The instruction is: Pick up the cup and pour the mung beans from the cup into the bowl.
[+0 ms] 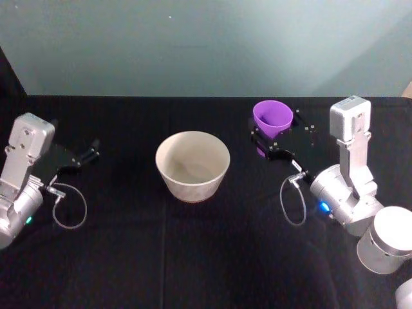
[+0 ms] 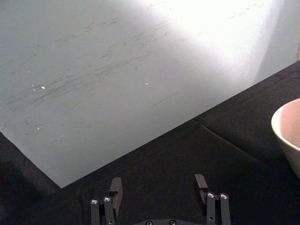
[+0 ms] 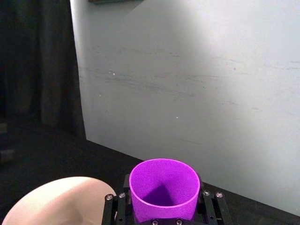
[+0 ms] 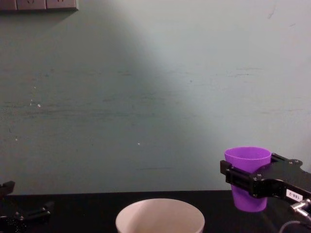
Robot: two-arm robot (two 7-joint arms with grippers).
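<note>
The purple cup [image 1: 273, 116] stands upright between the fingers of my right gripper [image 1: 278, 132], which is shut on it, right of the bowl and slightly farther back. In the right wrist view the cup [image 3: 163, 187] sits in that gripper [image 3: 163, 212] and its inside looks plain purple; the mung beans are out of view. The off-white bowl [image 1: 193, 183] rests mid-table, its visible inside bare. The chest view has the cup [image 4: 247, 167] in the gripper [image 4: 248, 183], above and right of the bowl's rim [image 4: 160, 206]. My left gripper [image 1: 87, 153] is parked open at the far left.
A black cloth [image 1: 193, 257] covers the table and a pale wall [image 1: 206, 45] stands close behind it. The left wrist view looks past the open left gripper [image 2: 158, 183] to the bowl's edge [image 2: 288, 131]. Loose cable loops [image 1: 293, 199] hang by each wrist.
</note>
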